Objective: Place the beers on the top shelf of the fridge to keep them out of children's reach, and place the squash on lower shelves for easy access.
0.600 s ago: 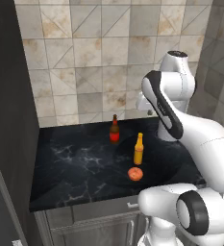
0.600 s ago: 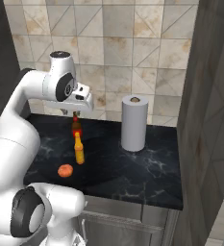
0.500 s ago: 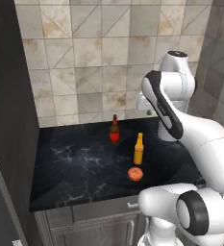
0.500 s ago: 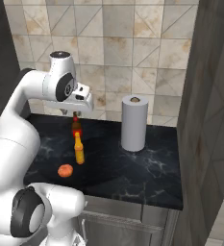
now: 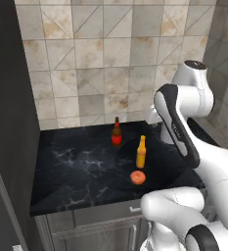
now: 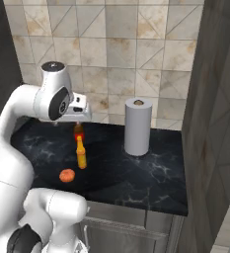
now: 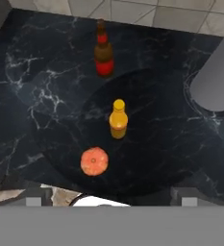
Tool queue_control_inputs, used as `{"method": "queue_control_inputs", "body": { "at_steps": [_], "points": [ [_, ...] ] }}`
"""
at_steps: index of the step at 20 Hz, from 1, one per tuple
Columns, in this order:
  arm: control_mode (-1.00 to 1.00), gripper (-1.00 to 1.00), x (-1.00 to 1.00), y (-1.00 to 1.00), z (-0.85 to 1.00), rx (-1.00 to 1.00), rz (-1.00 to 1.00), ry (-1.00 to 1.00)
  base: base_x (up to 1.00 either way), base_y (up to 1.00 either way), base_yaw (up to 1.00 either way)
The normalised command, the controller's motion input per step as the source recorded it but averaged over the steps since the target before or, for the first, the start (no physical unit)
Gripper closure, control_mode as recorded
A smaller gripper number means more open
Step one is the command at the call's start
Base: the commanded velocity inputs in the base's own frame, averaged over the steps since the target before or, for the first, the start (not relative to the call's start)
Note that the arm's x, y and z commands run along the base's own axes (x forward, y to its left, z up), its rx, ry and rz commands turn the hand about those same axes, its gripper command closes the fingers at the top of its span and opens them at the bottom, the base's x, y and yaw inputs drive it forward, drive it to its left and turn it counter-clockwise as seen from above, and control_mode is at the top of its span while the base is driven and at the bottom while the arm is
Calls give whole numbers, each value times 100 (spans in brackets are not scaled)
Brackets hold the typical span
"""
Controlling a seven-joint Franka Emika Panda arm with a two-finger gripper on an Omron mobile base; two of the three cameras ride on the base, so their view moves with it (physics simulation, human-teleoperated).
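On the dark marble desk (image 5: 76,171) the brown bottle (image 5: 116,132) stands behind the amber bottle (image 5: 141,153), the squash (image 5: 137,177) lies just in front of that amber bottle, a paper towel roll (image 6: 137,126) stands off to its side, and the claw (image 7: 108,199) hangs wide open above, holding nothing

A tall grey paper towel roll (image 6: 137,127) stands up on the dark marble counter (image 6: 131,173), near the tan tiled wall (image 6: 121,54), with grey cabinets (image 5: 96,230) down below.
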Motion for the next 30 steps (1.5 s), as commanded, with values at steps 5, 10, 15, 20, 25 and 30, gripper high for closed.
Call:
{"method": "queue_control_inputs", "body": {
  "at_steps": [5,10,15,20,25,30],
  "points": [
    [-100,-100,-47,0,-19,0,12,-22,0,0,0],
    [-100,-100,-9,0,-18,8,14,-25,0,0,0],
    [-100,-100,0,-5,-13,11,17,-24,0,0,0],
    [-100,-100,0,-13,-20,10,17,-20,0,0,0],
    [-100,-100,0,-21,-30,6,16,-14,0,0,0],
    [-100,-100,9,-19,-25,3,16,-10,0,0,0]
  ]
}}
